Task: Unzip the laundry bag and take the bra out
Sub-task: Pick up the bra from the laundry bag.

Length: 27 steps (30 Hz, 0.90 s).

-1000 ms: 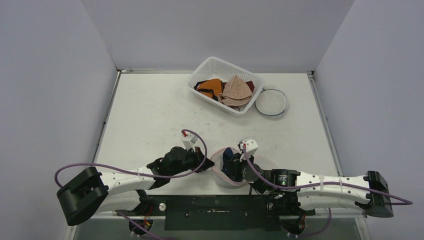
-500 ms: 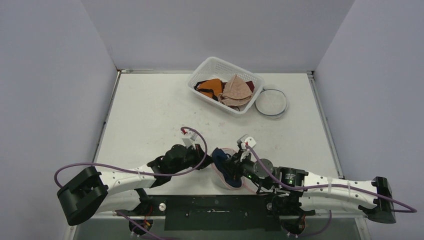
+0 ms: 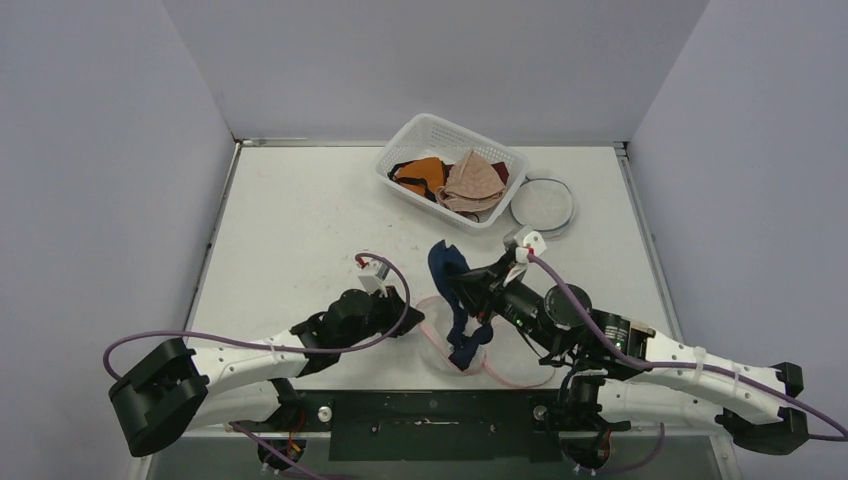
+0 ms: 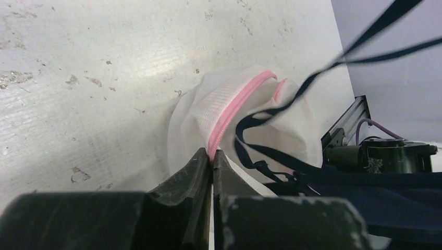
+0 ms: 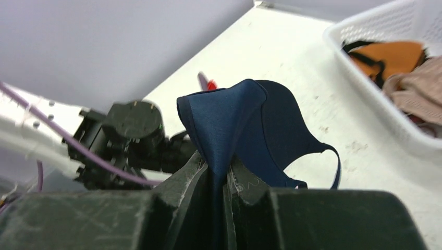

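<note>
Now — your left fingers (image 4: 194, 177) pinch the laundry bag (image 4: 204, 104) at its pink zipper (image 4: 234, 107) | your right fingers (image 5: 188, 179) clamp the navy bra (image 5: 245, 120) — held above the surface (image 3: 300, 220).

Bra straps (image 4: 340, 60) blurred, cut off top-right

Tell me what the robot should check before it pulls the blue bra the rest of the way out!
1. Right gripper shut on the navy fabric bra: ok.
2. Left gripper pinching the white mesh laundry bag at its pink zipper edge: ok.
3. Bag mouth open: ok.
4. Bra clear of the bag: not ok, its lower end hangs at the mouth.
5. Bra straps free of the zipper: cannot tell.
</note>
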Available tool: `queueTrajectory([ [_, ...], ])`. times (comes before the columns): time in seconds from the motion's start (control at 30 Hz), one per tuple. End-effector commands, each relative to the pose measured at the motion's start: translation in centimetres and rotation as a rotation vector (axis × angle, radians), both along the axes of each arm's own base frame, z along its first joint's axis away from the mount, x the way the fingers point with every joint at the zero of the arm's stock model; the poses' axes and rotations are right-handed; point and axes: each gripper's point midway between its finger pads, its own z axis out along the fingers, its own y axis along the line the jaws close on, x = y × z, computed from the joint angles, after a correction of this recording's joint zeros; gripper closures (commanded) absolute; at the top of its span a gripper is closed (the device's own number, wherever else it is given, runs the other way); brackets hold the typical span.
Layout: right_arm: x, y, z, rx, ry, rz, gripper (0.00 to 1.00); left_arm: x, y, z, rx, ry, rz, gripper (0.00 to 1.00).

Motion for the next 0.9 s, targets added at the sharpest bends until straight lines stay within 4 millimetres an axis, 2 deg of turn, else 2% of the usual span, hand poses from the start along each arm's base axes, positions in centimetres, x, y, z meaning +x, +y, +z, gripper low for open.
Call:
queueTrajectory([
  [0.0,2.9,-2.0,4.7,0.01,-0.103,-0.139,0.95,0.7,0.6,1.3,-0.022,-0.031,0.046,1.0],
  [0.2,5.7,-3.6,10.5,0.068,-0.187,-0.252,0.95,0.7,1.3,0.7,-0.011,-0.029,0.067,1.0],
  [0.33,7.9,-3.6,13.4,0.079,-0.236,-0.331,0.95,0.6,1.5,0.4,-0.008,-0.022,0.067,1.0],
  [0.43,10.0,-3.4,15.4,0.094,-0.262,-0.372,0.95,0.4,1.6,0.3,-0.001,-0.013,0.063,1.0],
  [0.53,13.0,-4.1,17.3,0.094,-0.29,-0.445,0.95,0.2,1.9,0.1,0.009,-0.006,0.064,1.0],
  [0.67,17.3,-4.7,18.6,0.085,-0.326,-0.547,0.95,-0.1,2.6,-0.5,0.021,0.009,0.075,1.0],
  [0.8,21.5,-5.0,18.3,0.049,-0.352,-0.658,0.95,-0.4,3.4,-0.9,0.049,0.02,0.094,1.0],
  [0.87,23.9,-4.6,17.5,0.034,-0.353,-0.682,0.95,-0.5,3.8,-0.8,0.051,0.019,0.104,1.0],
])
